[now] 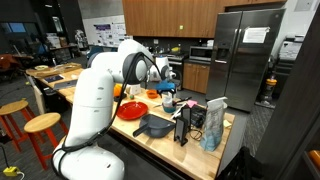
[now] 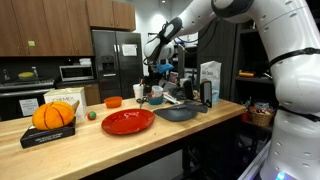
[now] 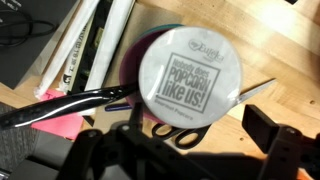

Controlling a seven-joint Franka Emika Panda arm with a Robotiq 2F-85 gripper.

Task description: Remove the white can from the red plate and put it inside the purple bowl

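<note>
White round lid of the short white can [image 3: 190, 70], wrist view: printed square emblem, large letters "POPCORN like us!". The smaller lines above and below are not legible. The long pale strips side by side at upper left carry print too small to read.

Can position: inside the small, round, dark purple bowl [image 3: 135, 85], whose rim shows as a crescent around the can's left side. The large, flat, bright red plate [image 2: 127, 122] lies on the light wooden counter [image 2: 90, 150], well apart from the can. The plate also shows in an exterior view [image 1: 130, 110].

Gripper [image 3: 188, 128]: enters from the bottom of the wrist view, directly over the bowl. The dark fingers [image 3: 275, 135] stand wide apart, one at each lower corner, about a can's width between them. The pads do not touch the can wall; they stand clear of the lid edge.

Near the bowl: steel-bladed scissors with black handles [image 3: 257, 90], partly under the can, and a long glossy black handle [image 3: 70, 105] to the left.
</note>
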